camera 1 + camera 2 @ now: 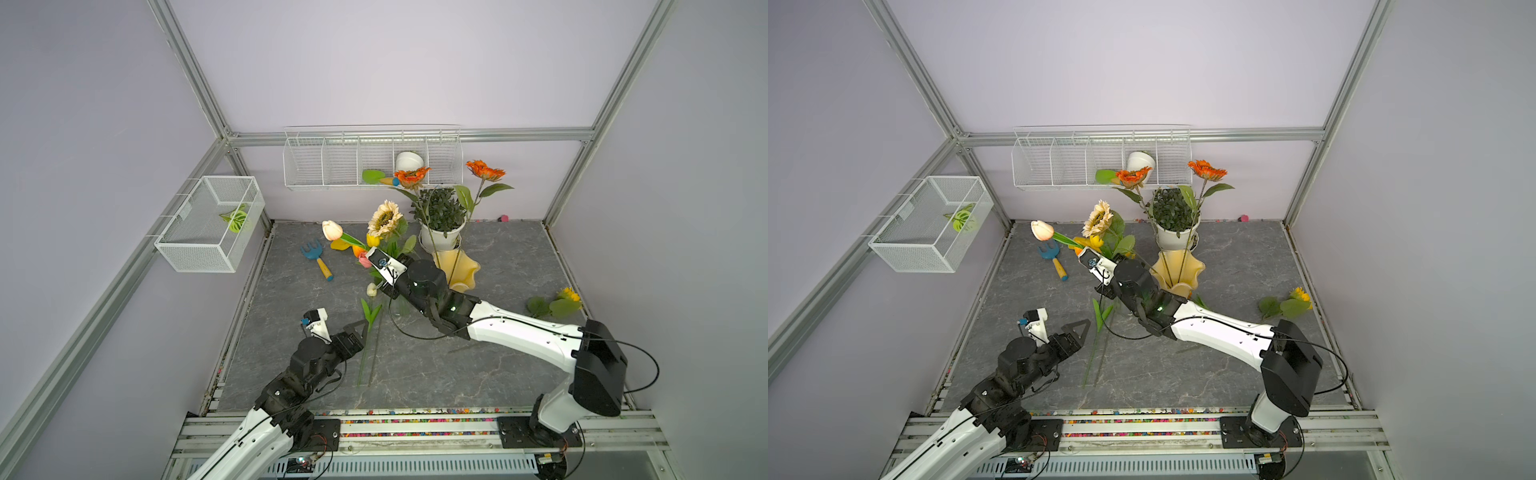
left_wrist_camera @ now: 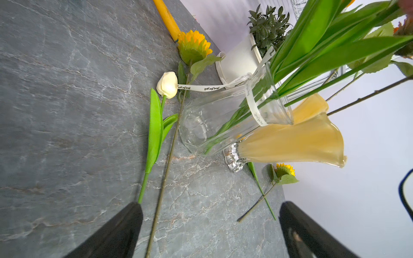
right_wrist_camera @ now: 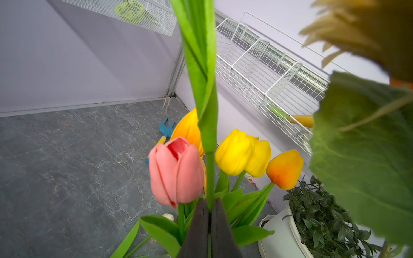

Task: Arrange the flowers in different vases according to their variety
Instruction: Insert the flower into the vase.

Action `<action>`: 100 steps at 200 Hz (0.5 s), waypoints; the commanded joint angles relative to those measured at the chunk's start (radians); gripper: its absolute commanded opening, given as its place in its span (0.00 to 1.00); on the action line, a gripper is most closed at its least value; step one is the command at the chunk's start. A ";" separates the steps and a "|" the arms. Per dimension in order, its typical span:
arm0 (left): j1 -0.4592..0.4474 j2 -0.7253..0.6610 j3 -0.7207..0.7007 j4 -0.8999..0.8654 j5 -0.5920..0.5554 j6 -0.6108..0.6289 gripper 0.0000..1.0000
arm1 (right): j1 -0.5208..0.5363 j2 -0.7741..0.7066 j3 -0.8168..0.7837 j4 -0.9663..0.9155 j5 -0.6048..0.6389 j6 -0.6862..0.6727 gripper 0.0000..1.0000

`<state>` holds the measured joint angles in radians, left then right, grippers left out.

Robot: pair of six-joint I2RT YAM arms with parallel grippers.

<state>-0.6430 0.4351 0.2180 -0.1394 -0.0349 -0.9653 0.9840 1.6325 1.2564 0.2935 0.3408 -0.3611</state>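
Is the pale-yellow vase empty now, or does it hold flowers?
It holds flowers: in both top views, stems of two orange flowers run down into the pale-yellow vase.

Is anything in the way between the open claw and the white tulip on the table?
Nothing visible blocks it. The open left claw is by the stem of the white tulip. A yellow sunflower lies beside it, its thin stem running between the claw's fingers.
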 commanded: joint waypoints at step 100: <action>0.005 0.010 -0.012 0.009 0.021 0.006 1.00 | -0.014 -0.034 -0.094 0.051 0.117 0.081 0.33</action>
<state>-0.6422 0.4435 0.2138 -0.1394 -0.0242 -0.9665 0.9752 1.6371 1.1812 0.3283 0.4366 -0.3153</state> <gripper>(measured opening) 0.999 0.312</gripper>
